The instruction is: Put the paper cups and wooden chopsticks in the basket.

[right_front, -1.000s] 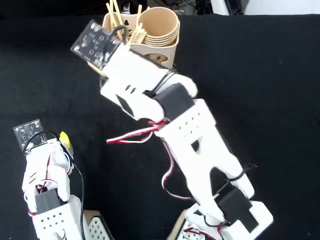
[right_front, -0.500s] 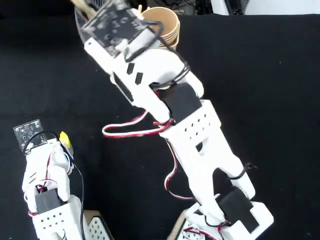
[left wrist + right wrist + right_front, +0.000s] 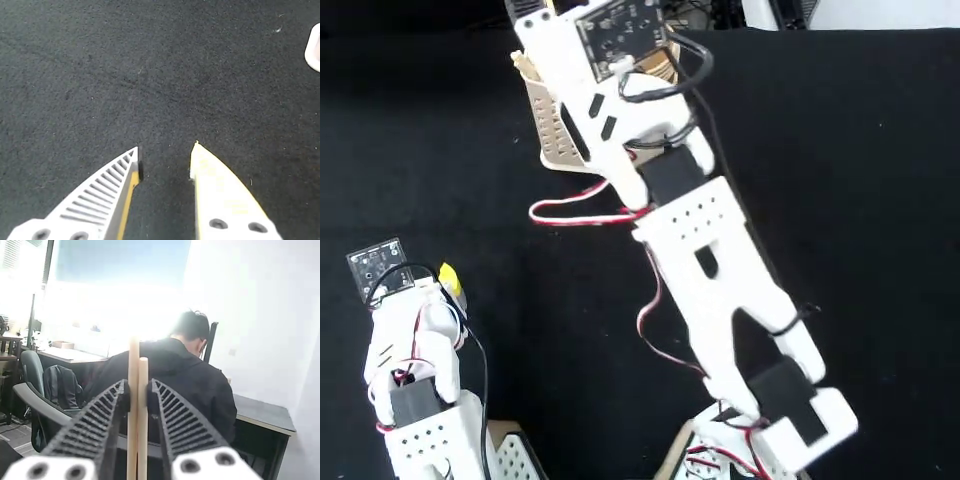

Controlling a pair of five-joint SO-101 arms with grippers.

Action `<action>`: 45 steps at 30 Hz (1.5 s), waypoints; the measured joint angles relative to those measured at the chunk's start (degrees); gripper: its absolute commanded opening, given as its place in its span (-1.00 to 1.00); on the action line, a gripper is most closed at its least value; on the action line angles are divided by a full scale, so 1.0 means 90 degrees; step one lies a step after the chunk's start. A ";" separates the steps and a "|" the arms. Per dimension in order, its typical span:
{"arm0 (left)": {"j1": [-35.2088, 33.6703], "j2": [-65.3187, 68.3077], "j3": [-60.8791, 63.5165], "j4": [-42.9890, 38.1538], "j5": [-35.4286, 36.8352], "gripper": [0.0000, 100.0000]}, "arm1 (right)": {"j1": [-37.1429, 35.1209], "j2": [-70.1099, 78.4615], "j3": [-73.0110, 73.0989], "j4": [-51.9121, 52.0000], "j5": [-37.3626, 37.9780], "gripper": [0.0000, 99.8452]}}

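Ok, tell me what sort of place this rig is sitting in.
Probably an office or lab workroom: a black cloth-covered table carrying white robot arms, and beyond it a dark desk, a dark office chair and a bright wide window.

I was in an office — past my black-clothed surface [image 3: 860, 150] stood long desks [image 3: 262, 415], a grey office chair [image 3: 31, 390] with armrests, a wide bright window [image 3: 115, 290] and plain white walls [image 3: 250, 305].

Basket [image 3: 555, 130] stood at far desk [image 3: 860, 150] edge under right arm [image 3: 710, 260] | paper cups [image 3: 663, 66] mostly hidden | left arm [image 3: 415, 340] sat near-left.
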 measured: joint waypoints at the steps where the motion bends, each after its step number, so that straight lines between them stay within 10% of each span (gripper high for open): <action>1: 0.0000 0.0000 0.0000 0.0000 0.0000 -0.63 | 0.0000 0.0098 0.0000 -0.0078 0.0000 -0.98; 13: 0.0000 0.0000 0.0000 0.0000 0.0000 -0.63 | 0.0381 0.0606 0.0762 -0.0137 0.0000 -0.96; 19: 0.0000 0.0000 0.0000 0.0000 0.0000 -0.63 | 0.0371 0.0615 0.0830 0.0674 -0.0010 -0.64; 29: 0.0000 0.0000 0.0000 0.0000 0.0000 -0.63 | 0.0371 0.0615 0.0088 0.1739 -0.0039 -0.83; 41: 0.0000 0.0000 0.0000 0.0000 0.0000 -0.63 | 0.0371 -0.0410 -0.1758 0.5089 -0.0029 -0.98; 45: 0.0000 0.0000 0.0000 0.0127 0.0000 -0.91 | 0.0430 -0.0850 -0.1797 0.6300 -0.0029 -0.97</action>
